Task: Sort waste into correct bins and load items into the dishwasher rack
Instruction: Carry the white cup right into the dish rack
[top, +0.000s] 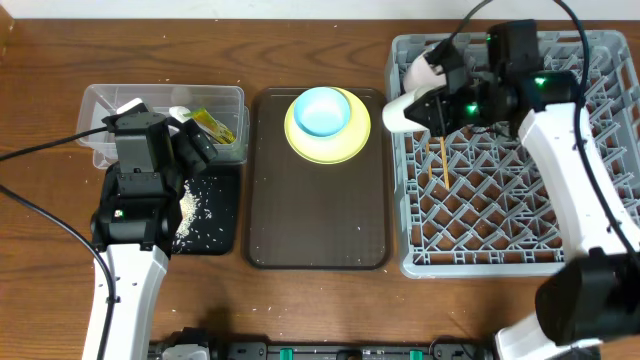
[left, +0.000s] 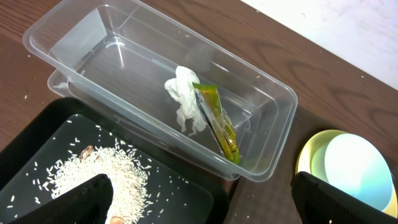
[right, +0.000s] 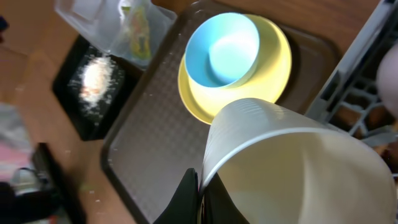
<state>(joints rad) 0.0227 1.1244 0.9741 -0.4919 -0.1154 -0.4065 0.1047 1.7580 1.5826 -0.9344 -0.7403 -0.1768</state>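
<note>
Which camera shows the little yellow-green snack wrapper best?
The left wrist view: the snack wrapper lies close and sharp in the clear tub, beside the tissue. The overhead view shows it small and distant in the same tub. The right wrist view shows only a blurred patch of it at the top edge.

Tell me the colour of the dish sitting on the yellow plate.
Light blue. The dish shows best in the right wrist view.
</note>
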